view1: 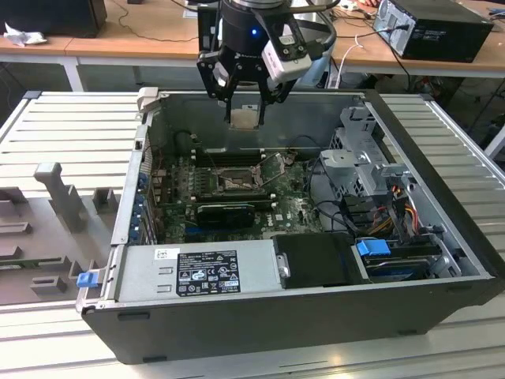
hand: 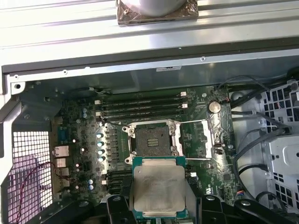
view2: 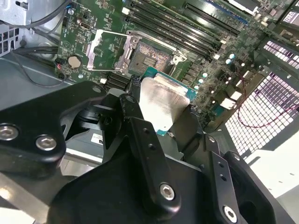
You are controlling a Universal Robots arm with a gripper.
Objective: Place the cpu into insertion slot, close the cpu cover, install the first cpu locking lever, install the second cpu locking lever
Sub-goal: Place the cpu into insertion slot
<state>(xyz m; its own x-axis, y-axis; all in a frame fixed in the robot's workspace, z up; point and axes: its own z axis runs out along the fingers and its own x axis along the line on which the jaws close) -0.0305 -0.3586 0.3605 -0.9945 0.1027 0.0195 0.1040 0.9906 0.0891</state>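
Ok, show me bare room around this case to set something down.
Bare slatted table flanks the case on the exterior view's left, beyond the grey tray, and on its right. Inside is crowded: motherboard, cables, drive cage, gripper holding the cpu overhead.

The chip (hand: 159,189), square with a pale silvery face and a green edge, is hanging face-up in the air, apart from the socket (hand: 152,138). The socket is lying open, showing its dark square bed. The cover (hand: 210,138), a thin metal frame, is lying flipped open just beside it.
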